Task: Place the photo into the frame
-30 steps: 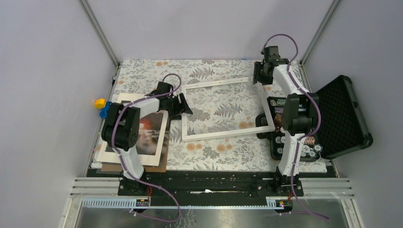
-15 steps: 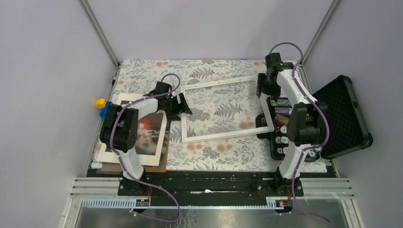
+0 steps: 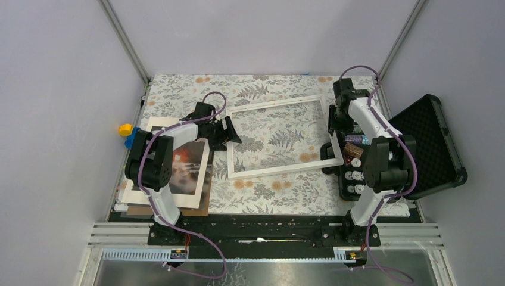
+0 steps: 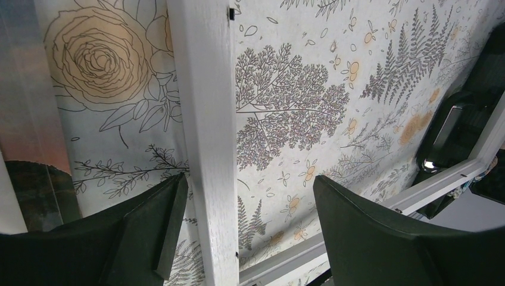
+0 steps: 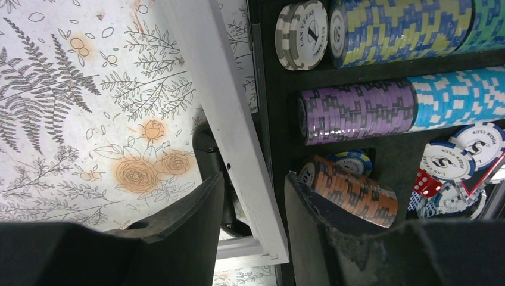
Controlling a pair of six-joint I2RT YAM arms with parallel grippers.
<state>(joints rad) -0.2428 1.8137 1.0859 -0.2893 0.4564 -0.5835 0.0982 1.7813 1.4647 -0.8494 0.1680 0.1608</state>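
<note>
Since a second ago: the right arm has pulled back from the far right corner of the thin white rectangular picture frame (image 3: 286,168) to partway down its right rail. That corner has swung slightly right. The left arm has barely shifted.

Right gripper (image 3: 334,122): jaws half closed, straddling the right rail. In the wrist view (image 5: 253,179) one finger sits on each side of the white rail (image 5: 220,89), with thin dark slivers between. Can't tell if it's actually clamping.

Left gripper (image 3: 229,134): jaws spread wide over the frame's left rail (image 4: 202,119), about midway along it. In the wrist view (image 4: 250,185) the left finger is close to the rail and there's a clear gap on the right, so no grip.

The frame lies skewed at centre of the overhead view on the grey floral tablecloth (image 3: 268,196). Its lower right corner overlaps the left edge of the open black foam-lined case (image 3: 429,143), which holds stacked poker chips (image 5: 387,107).

The dark landscape photo print with an orange glow (image 3: 192,173) is at centre left of the overhead view, outside the frame. It lies under the white cardboard mat (image 3: 156,124), with its edge sticking out past the mat. The left arm partly covers it.
</note>
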